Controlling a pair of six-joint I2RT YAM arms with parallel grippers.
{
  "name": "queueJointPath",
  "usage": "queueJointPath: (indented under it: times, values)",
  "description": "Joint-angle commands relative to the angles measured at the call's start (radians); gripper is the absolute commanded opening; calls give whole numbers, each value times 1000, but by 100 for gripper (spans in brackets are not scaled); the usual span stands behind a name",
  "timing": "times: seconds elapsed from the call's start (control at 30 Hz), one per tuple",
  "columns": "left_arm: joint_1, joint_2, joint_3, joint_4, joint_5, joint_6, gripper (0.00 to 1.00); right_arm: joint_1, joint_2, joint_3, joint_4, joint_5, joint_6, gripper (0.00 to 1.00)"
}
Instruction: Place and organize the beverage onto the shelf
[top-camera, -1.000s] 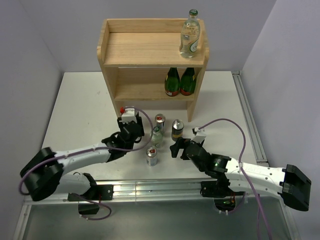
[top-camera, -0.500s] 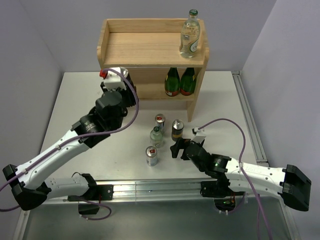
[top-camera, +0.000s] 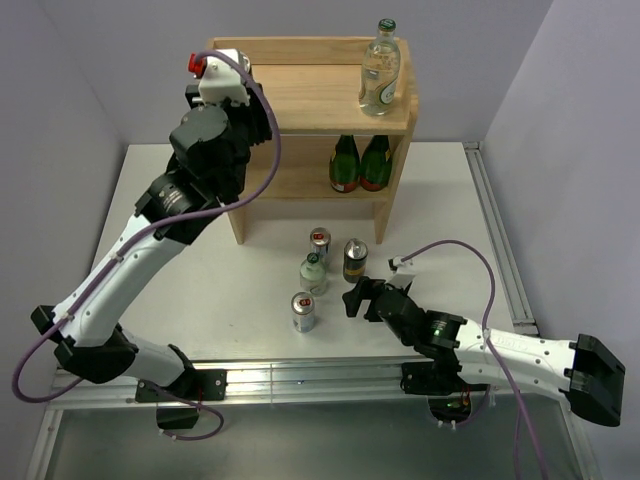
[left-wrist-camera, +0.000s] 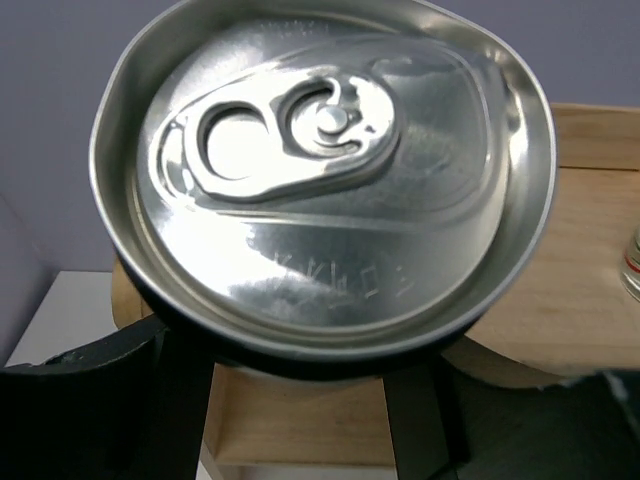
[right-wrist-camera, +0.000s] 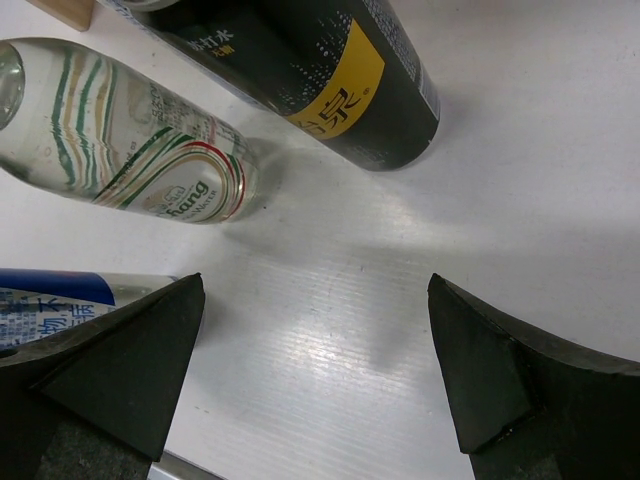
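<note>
My left gripper is raised by the left end of the wooden shelf and is shut on a black-sided can. Its silver lid fills the left wrist view, with the shelf's top board behind it. One clear green-capped bottle stands at the right of the top board. On the table stand a black can with a gold band, a clear bottle and two silver-blue-red cans. My right gripper hangs open just in front of the black can, with nothing between its fingers.
Two dark green bottles with red labels stand on the right of the shelf's lower tier. The right wrist view shows the clear bottle and a blue-silver can to the left of the open jaws. A metal rail runs along the table's near edge.
My left arm has lifted the can from the table up to the left end of the shelf's top. The right arm has hardly moved.
</note>
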Motion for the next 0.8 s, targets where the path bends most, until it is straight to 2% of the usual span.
queueJointPath:
  times: [0.0, 0.37, 0.57, 0.67, 0.7, 0.77]
  values:
    - [48, 37, 105, 58, 19, 85, 0, -6, -26, -8, 17, 28, 13, 100]
    - [264, 201, 268, 0, 175, -16, 0, -6, -53, -21, 23, 28, 12, 100]
    - [312, 222, 263, -26, 204, -64, 2, -7, -45, -20, 26, 31, 12, 100]
    - [323, 227, 255, -31, 197, -70, 13, -6, -43, -18, 25, 34, 13, 100]
    - [327, 232, 252, -33, 195, -70, 24, -6, -42, -18, 23, 33, 13, 100]
    - [332, 238, 258, -42, 183, -70, 40, -6, -40, -18, 23, 34, 15, 100]
